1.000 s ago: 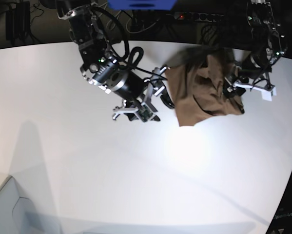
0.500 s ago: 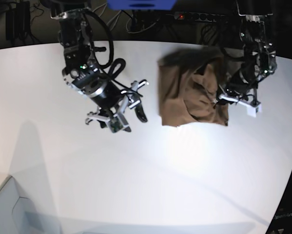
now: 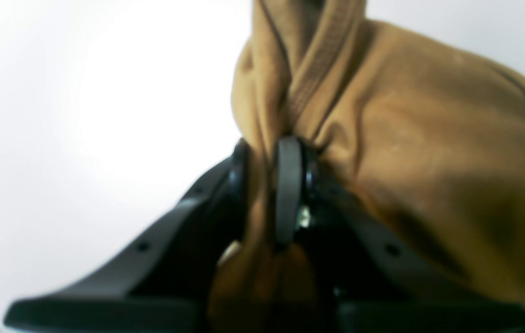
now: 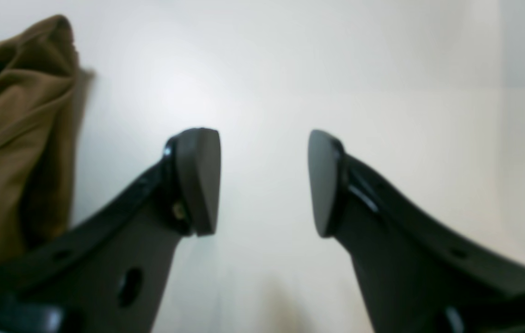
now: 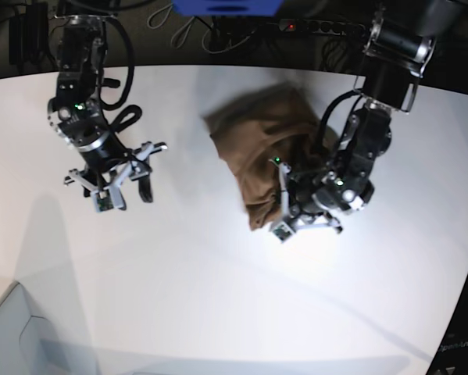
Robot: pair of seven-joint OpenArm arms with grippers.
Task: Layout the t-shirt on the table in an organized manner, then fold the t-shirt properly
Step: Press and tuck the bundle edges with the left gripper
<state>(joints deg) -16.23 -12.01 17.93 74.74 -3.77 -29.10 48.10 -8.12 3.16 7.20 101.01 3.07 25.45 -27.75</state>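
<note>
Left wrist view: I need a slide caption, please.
Left gripper pinching a bunched fold of the t-shirt above the table.

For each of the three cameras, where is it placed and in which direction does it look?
Base: high above, looking down on the white table; both arms show.
Left wrist: behind the left gripper, shut on the tan-brown cotton t-shirt.
Right wrist: behind the open right gripper, facing bare tabletop.
All three views share the t-shirt.

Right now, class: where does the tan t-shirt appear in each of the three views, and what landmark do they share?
Left wrist: the t-shirt fills the centre and right, pinched in the left pincer.
Right wrist: far left edge, beside the open right pincer.
Base: upper middle, bunched.
Shared landmark: the white table.
</note>
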